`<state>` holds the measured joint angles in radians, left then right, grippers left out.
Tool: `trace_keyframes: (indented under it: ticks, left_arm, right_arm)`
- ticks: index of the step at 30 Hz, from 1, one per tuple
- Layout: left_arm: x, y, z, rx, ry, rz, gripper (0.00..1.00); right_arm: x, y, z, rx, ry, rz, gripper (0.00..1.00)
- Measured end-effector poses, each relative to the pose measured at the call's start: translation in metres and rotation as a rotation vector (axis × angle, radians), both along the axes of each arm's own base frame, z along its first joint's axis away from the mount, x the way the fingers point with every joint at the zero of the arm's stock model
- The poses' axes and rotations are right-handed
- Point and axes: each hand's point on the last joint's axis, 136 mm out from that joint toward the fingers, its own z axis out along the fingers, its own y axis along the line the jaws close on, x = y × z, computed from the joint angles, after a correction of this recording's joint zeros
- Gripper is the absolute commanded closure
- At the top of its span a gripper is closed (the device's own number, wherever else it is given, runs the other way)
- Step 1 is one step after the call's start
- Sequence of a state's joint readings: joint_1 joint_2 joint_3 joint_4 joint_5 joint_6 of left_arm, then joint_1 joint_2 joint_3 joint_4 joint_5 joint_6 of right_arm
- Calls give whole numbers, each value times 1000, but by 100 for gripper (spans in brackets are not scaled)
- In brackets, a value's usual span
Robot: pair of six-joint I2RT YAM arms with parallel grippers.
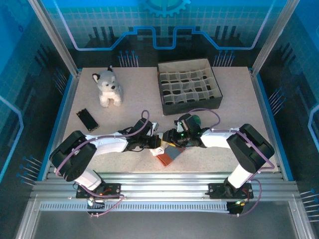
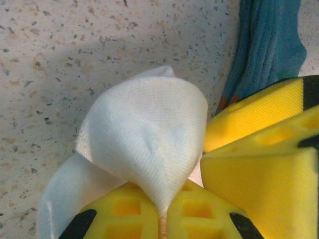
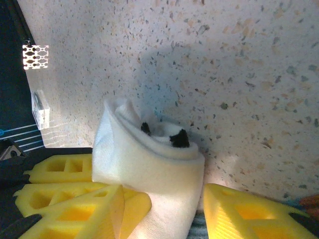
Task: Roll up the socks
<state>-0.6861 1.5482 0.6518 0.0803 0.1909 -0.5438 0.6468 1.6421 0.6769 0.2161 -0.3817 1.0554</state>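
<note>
Top cam high behind arms, facing down, both wrist cams close, sharing white sock (image 2: 144, 134).

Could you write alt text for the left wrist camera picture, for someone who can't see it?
A fold of white sock is pinched between the left gripper's yellow jaws, lifted off a speckled table. A grey-blue sock lies at upper right, beside another yellow gripper.

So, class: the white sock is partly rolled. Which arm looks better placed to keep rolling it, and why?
Probably the left. The left gripper is already shut on a fold of the white sock. The right gripper stands open around the roll, so it looks better placed to steady it.
</note>
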Motion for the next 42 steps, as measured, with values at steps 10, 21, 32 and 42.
trace_keyframes:
  ticks: [10,21,32,42]
  left_arm:
    - [-3,-4,0,-30,-63,-70,100]
    - [-4,-16,0,-50,-75,-161,100]
    - [-4,-15,1,-6,-41,-175,75]
    - [-10,0,55,27,-65,-115,66]
  right_arm:
    - [-1,0,-4,59,13,-51,52]
    - [6,1,-4,92,48,-111,58]
    - [7,-4,-10,1,24,-71,88]
    - [7,-5,-16,-42,-4,-71,89]
